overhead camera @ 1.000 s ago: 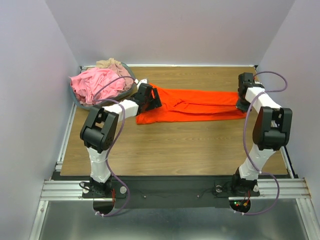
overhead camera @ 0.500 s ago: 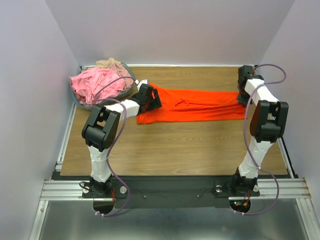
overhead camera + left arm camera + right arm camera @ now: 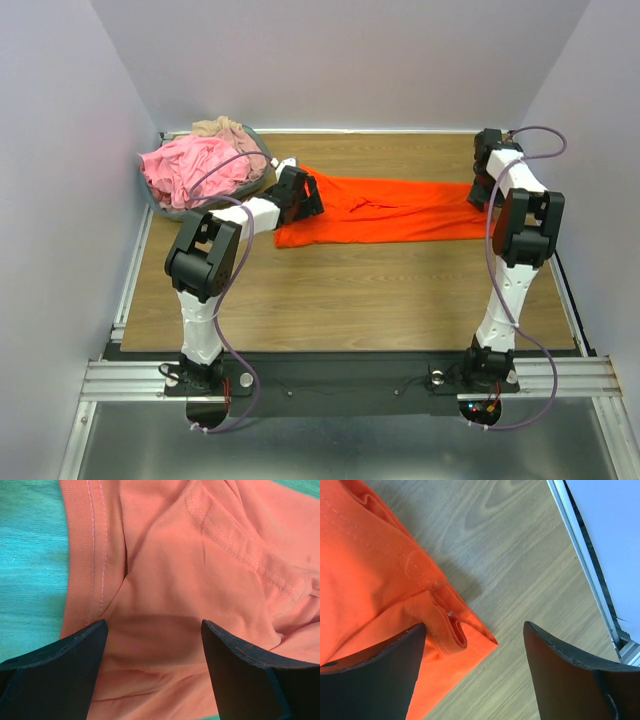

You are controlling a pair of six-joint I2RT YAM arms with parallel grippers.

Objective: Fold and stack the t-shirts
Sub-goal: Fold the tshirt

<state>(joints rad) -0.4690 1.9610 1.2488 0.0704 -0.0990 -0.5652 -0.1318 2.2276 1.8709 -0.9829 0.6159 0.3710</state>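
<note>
An orange-red t-shirt [image 3: 390, 210] lies folded into a long band across the far half of the table. My left gripper [image 3: 312, 196] hovers over its left end, open, with bare cloth [image 3: 165, 580] between the fingers. My right gripper [image 3: 478, 195] stands open over the band's right end, whose folded hem corner [image 3: 465, 635] lies flat on the wood between its fingers. Pink [image 3: 195, 167] and beige [image 3: 222, 127] t-shirts are heaped in the basket at the back left.
The grey oval basket [image 3: 160, 205] sits in the back-left corner against the wall. A metal rail [image 3: 590, 565] borders the table close to the right gripper. Bare wooden tabletop [image 3: 350, 290] stretches between the shirt and the arm bases.
The right gripper has opened and let go of the shirt's right end, after drawing it further right and back. The left gripper stayed open in place.
</note>
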